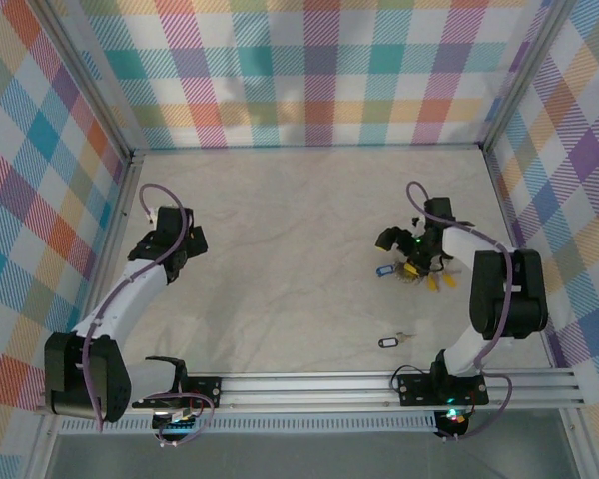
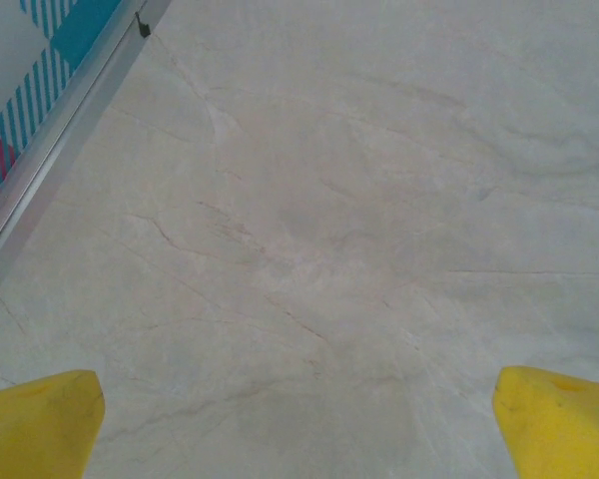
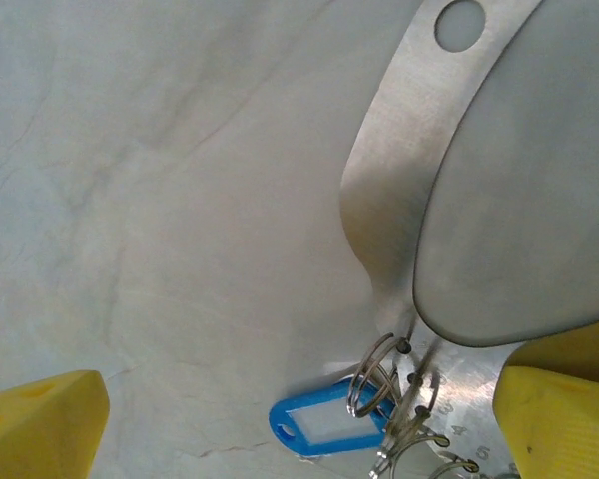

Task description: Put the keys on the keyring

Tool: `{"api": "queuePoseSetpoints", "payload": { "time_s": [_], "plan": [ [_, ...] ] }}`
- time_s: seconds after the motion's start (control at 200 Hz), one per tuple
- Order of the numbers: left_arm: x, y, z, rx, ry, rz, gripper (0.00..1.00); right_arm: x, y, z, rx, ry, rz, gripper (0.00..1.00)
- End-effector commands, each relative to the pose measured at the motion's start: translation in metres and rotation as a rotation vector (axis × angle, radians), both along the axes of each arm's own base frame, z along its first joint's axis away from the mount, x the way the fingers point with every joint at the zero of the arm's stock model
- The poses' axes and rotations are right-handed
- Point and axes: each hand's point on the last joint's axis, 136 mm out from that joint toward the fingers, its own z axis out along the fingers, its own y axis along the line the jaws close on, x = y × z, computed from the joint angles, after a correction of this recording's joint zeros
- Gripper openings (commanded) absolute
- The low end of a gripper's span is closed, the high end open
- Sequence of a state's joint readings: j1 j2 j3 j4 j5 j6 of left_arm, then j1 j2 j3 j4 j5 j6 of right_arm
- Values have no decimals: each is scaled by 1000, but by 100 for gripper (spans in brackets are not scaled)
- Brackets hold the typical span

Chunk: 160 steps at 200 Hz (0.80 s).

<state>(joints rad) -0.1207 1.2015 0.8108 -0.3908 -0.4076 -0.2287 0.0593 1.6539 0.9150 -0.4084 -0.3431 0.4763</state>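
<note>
Right wrist: right claw (image 3: 299, 424) spread wide, grasping nothing; blue-tag key (image 3: 324, 429) and rings (image 3: 374, 384) between its fingers, steel plate (image 3: 409, 180) crowding right finger. Keyring not told apart in tangle. Black-tag key (image 1: 387, 342) apart, behind claw toward base. Risk: closing here pinches tag, drags whole bunch. Left claw (image 2: 299, 419) released over pale veined tabletop (image 2: 309, 200); plaid walls (image 1: 309, 70)
</note>
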Motion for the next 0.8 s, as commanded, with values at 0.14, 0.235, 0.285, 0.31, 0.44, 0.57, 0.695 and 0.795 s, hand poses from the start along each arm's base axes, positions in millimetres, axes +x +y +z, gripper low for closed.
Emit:
{"api": "queuePoseSetpoints", "payload": {
  "time_s": [0.14, 0.235, 0.285, 0.31, 0.44, 0.57, 0.695, 0.795],
  "plan": [
    [-14, 4, 1, -24, -44, 27, 100, -35, 96, -11, 83, 106, 197, 100],
    [-13, -2, 1, -51, -60, 3, 100, -36, 135, -11, 78, 98, 295, 100],
    [-10, -5, 2, -62, -68, -10, 100, -36, 156, -9, 95, 92, 352, 100],
    [-9, -6, 0, -66, -68, -15, 100, -36, 168, -7, 107, 85, 384, 100],
    [-6, -11, -7, -85, -55, -35, 100, -45, 222, 12, 167, 17, 590, 100],
    [-3, -18, -6, -104, -68, -72, 100, -69, 266, 38, 259, -33, 824, 100],
    [-2, -17, 8, -97, -145, -77, 100, -77, 268, 60, 234, -116, 894, 100],
    [-3, -22, 15, -117, -201, -107, 100, -77, 240, 60, 88, -168, 873, 100]
  ]
}}
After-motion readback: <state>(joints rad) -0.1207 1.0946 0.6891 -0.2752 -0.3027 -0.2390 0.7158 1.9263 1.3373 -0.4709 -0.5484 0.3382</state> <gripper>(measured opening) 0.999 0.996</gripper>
